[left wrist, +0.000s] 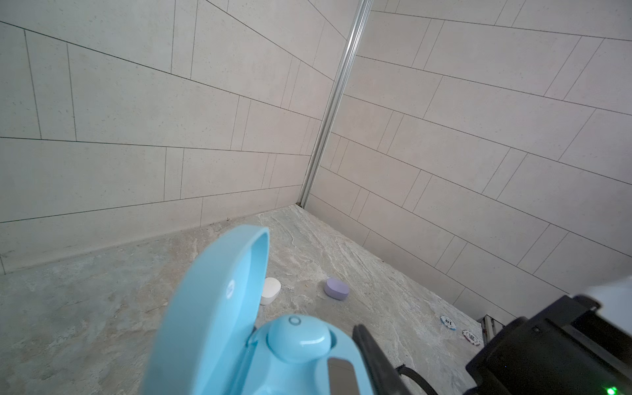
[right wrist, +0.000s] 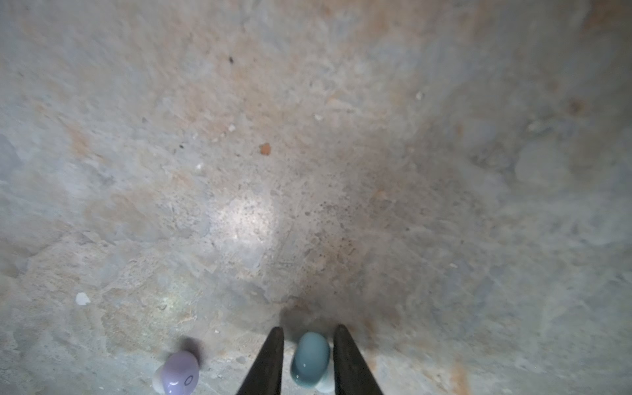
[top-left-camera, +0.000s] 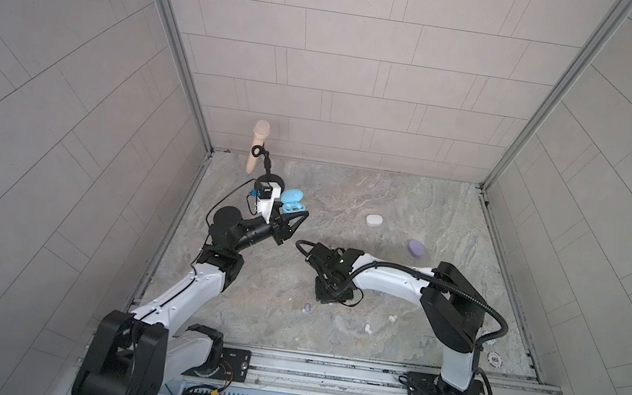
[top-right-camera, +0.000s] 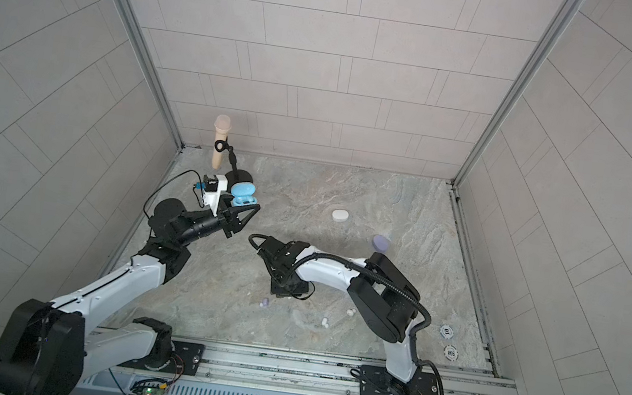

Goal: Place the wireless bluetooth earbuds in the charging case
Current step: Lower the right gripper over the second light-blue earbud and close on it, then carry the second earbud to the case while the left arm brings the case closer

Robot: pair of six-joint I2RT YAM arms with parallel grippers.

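Light blue earbud (right wrist: 309,357) being grasped.
It lies on the counter (right wrist: 307,171) between the right fingers (right wrist: 273,359), narrowly apart; closure, then carriage to the open charging case (left wrist: 212,307) clamped in the left fingers (left wrist: 371,355), is called for.

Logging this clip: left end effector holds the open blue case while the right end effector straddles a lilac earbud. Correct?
No: the right wrist view shows the right end effector straddling a light blue earbud; the lilac earbud lies beside it.
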